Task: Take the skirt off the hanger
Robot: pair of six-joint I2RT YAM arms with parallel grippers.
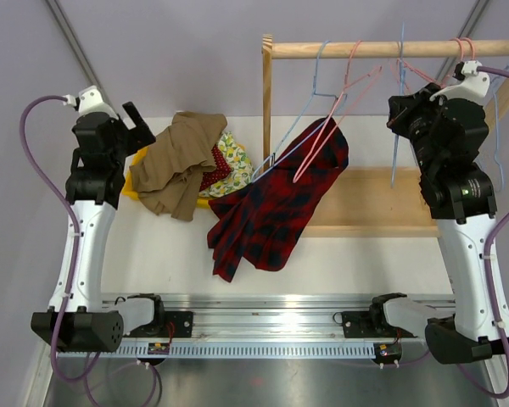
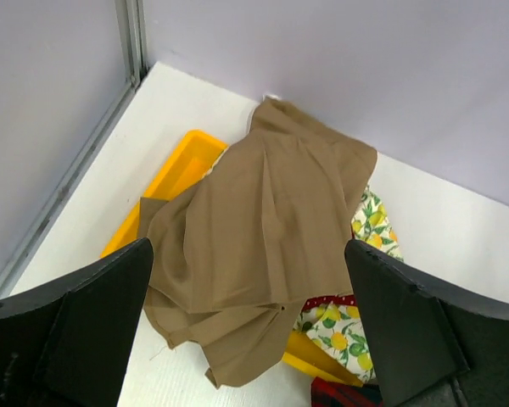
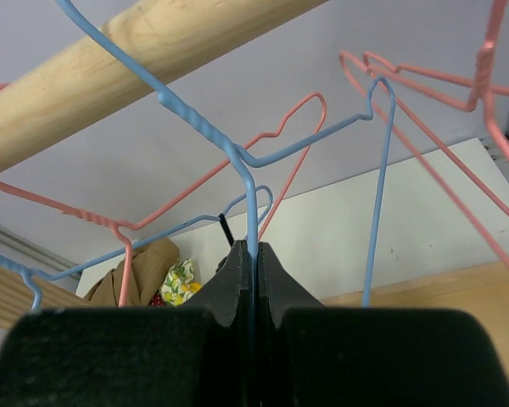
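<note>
The red and dark plaid skirt (image 1: 267, 212) droops from the rack down onto the table; its edge shows in the left wrist view (image 2: 339, 395). A pale-blue wire hanger (image 1: 299, 132) and a pink one (image 1: 316, 151) slant into its top; which one carries it I cannot tell. My right gripper (image 1: 400, 112) is up by the rail, right of the skirt. In its wrist view it (image 3: 253, 248) is shut on the wire of another pale-blue hanger (image 3: 205, 127). My left gripper (image 2: 248, 254) is open and empty above a tan garment (image 2: 263, 229).
A wooden rail (image 1: 390, 48) on a post (image 1: 266, 102) carries several blue and pink hangers (image 3: 424, 93). The rack's wooden base (image 1: 365, 199) lies behind the skirt. A yellow tray (image 2: 182, 161) at back left holds the tan, lemon-print (image 2: 343, 332) and red dotted garments.
</note>
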